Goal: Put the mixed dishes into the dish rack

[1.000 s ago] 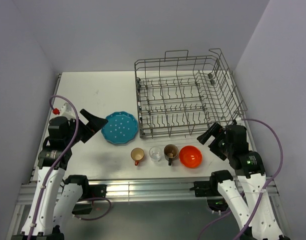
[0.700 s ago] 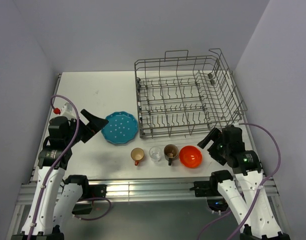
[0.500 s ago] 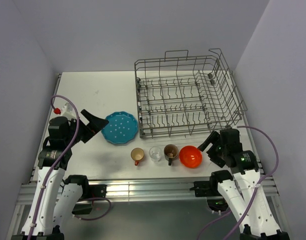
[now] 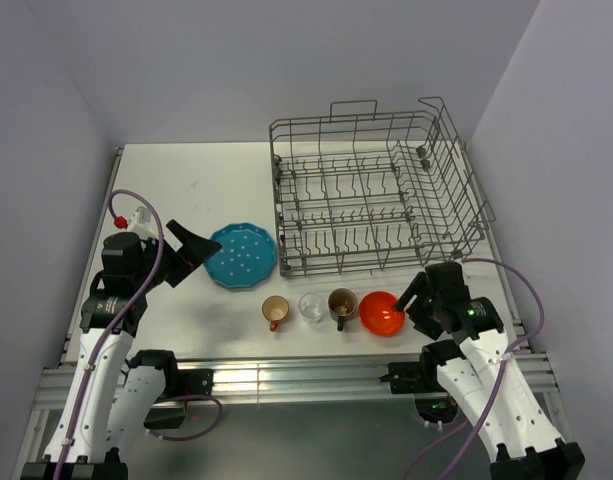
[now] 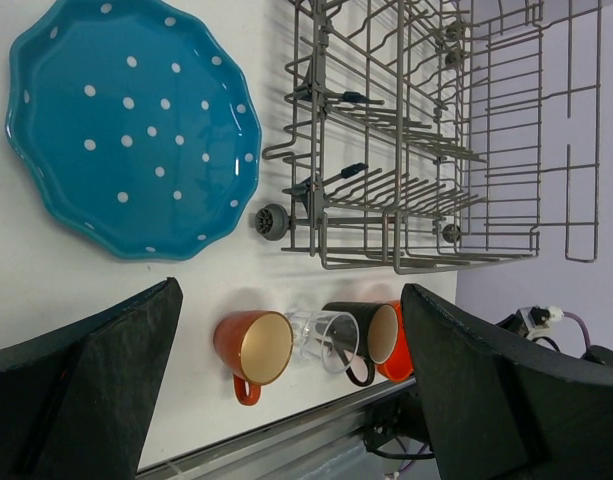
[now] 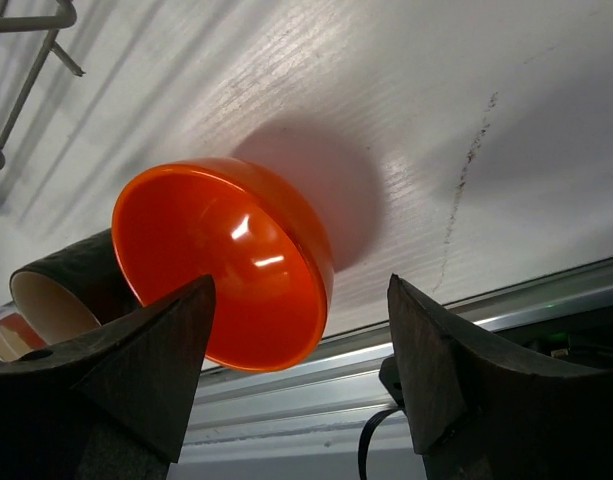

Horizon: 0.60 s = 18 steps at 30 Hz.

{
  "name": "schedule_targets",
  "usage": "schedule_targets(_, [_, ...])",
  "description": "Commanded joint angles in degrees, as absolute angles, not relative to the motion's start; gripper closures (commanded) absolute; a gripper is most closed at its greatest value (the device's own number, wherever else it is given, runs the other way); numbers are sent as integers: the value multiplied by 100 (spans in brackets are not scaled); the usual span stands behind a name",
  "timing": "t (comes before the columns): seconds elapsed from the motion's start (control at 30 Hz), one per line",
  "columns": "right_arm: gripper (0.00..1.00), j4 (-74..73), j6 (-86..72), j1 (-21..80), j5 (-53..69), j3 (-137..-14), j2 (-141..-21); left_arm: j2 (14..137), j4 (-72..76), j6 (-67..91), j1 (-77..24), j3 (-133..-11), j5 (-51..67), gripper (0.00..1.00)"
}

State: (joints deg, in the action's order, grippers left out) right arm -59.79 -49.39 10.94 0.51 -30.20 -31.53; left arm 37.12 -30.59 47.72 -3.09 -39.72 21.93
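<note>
Grey rack, far right corner, holds nothing; five dishes wait by the near edge. Left gripper and right gripper gape empty.

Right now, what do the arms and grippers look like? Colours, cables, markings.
The left arm and right arm have white lower links and black upper joints. A purple cable loops along each; the left one has a red tip. The left gripper and right gripper are black, with broad wedge-shaped matte fingers. No markings legible.
</note>
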Motion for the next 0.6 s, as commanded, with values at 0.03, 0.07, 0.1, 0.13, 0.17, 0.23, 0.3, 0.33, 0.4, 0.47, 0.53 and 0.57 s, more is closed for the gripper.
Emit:
schedule_targets(0.03, [24, -5564, -5246, 1432, -298, -2909, -3427, 3674, -2733, 4772, -316, -3920, 2364, 2])
schedule_targets(0.07, [24, -5537, -5360, 1598, -342, -2909, -3471, 3683, -2733, 4772, -316, -3920, 2373, 2])
schedule_targets(0.1, [25, -5502, -5422, 1713, -465, -2909, -3533, 3691, -2733, 4764, -316, -3929, 2382, 2])
schedule_targets(0.13, [25, -5493, -5492, 1827, -544, -2918, -3646, 3709, -2751, 4746, -316, -3929, 2382, 2])
schedule_targets(0.17, [25, -5467, -5624, 2028, -615, -2927, -3691, 3709, -2768, 4737, -316, -3955, 2364, 2])
schedule_targets(0.23, [26, -5423, -5739, 2188, -755, -2944, -3822, 3718, -2777, 4702, -316, -3955, 2355, 2])
schedule_targets(0.3, [27, -5370, -5836, 2346, -808, -2927, -3893, 3727, -2777, 4711, -316, -3946, 2355, 2])
schedule_targets(0.33, [27, -5344, -5879, 2381, -843, -2909, -3928, 3735, -2769, 4711, -316, -3929, 2364, 2])
schedule_targets(0.4, [28, -5274, -5906, 2426, -879, -2822, -3972, 3744, -2742, 4694, -316, -3920, 2390, 2])
schedule_targets(0.47, [29, -5212, -5906, 2443, -905, -2708, -3981, 3770, -2742, 4685, -316, -3920, 2408, 2])
schedule_targets(0.53, [31, -5168, -5898, 2435, -931, -2637, -3990, 3788, -2751, 4667, -316, -3920, 2434, 2])
schedule_targets(0.57, [35, -5116, -5880, 2435, -932, -2602, -3990, 3788, -2725, 4676, -316, -3929, 2452, 3])
